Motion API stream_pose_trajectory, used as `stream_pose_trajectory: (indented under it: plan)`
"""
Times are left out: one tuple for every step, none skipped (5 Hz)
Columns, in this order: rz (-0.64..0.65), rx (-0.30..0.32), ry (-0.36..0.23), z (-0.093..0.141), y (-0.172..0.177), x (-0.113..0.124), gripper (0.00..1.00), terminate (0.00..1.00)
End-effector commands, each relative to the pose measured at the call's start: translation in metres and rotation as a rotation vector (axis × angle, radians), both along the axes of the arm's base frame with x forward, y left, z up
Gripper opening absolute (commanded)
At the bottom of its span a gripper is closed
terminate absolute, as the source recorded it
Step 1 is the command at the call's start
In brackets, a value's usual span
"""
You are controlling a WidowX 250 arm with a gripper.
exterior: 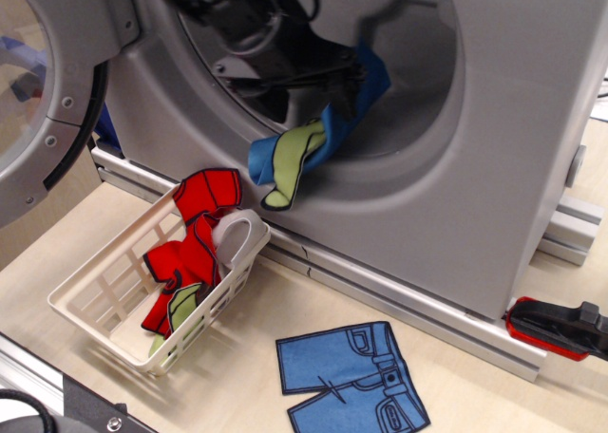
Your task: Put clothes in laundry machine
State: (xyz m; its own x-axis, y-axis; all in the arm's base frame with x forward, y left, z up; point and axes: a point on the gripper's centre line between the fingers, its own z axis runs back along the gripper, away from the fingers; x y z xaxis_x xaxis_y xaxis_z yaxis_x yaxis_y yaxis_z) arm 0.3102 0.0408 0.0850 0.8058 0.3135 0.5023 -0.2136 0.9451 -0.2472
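Gripper (328, 77) is seen inside laundry machine (532, 139) drum, jaws clamped on blue-and-green clothes (302, 153), which are draped over the drum lip.

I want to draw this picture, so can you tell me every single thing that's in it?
Washing machine: one, grey, fills the back; its round windowed door hangs open at left.
Blue and green garment: one, blue with lime green, draped over the drum's lip, partly inside.
Basket: one, white, slatted, on the table front left.
Red garment: one, red, spilling out of the basket.
White garment: one, white, in the basket by the red one.
Lime green piece: one, low in the basket.
Blue shorts: one pair, flat on the table, front centre.
Red and black object: one, right edge, unclear what.
Gripper: one, black, in the drum by the blue and green garment.
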Motion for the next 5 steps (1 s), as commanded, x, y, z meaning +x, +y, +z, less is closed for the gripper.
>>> stream_pose_trajectory:
  plan:
    - [-0.119, -0.041, -0.026, 0.044, -0.011, -0.044, 1.00, 0.00]
    - [-0.185, -0.063, 0.037, 0.058, -0.025, -0.055, 1.00, 0.00]
    - [-0.185, -0.063, 0.037, 0.058, -0.025, -0.055, 1.00, 0.00]
    - [-0.185, -0.063, 0.037, 0.058, -0.025, -0.055, 1.00, 0.00]
    - [-0.185, -0.063, 0.037, 0.058, -0.025, -0.055, 1.00, 1.00]
